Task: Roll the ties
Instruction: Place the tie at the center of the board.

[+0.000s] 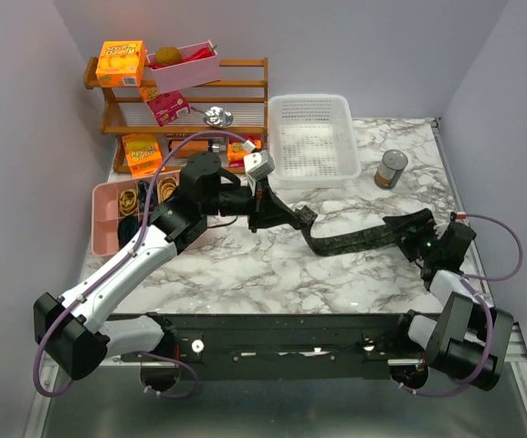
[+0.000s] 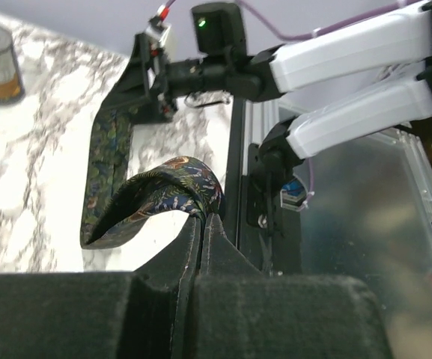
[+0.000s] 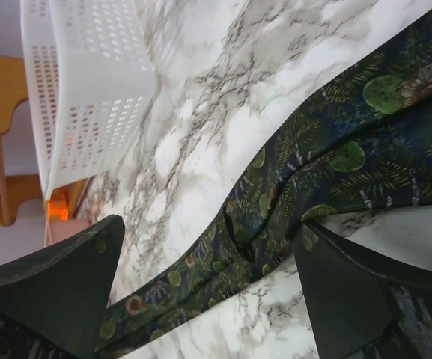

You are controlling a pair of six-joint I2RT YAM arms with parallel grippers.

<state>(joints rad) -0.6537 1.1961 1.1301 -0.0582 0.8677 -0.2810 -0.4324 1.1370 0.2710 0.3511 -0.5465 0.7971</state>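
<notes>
Jaws first: the left gripper [image 2: 203, 218] has its two black fingers pressed together on a raised fold of the tie [image 1: 354, 239], a long narrow strip of dark fabric with a fine green-gold leafy print, while the right gripper [image 3: 208, 232] has its fingers spread wide with nothing clamped between them. The landmark for everything here is the white perforated plastic basket [image 1: 310, 100] at the back of the grey-veined white marble table [image 1: 245, 274]. The left gripper [image 1: 263, 212] sits just off the basket's left corner on the arms' side, lifting its end of the tie off the marble so the cloth humps into an arch. From there the tie runs along the table on the arms' side of the basket and off to its right, lying mostly flat and slightly twisted. It ends at the right gripper [image 1: 425, 245], well to the basket's right and nearer the arms. In the right wrist view the tie [image 3: 335, 149] passes across the gap between the spread fingers – whether either finger touches it cannot be told. A small tin can [image 1: 392, 169] stands upright just right of the basket. A pink plastic compartment tray [image 1: 106, 219] lies to the basket's left, and a wooden rack [image 1: 245, 91] holding bright snack boxes stands beside the basket on that same side.
</notes>
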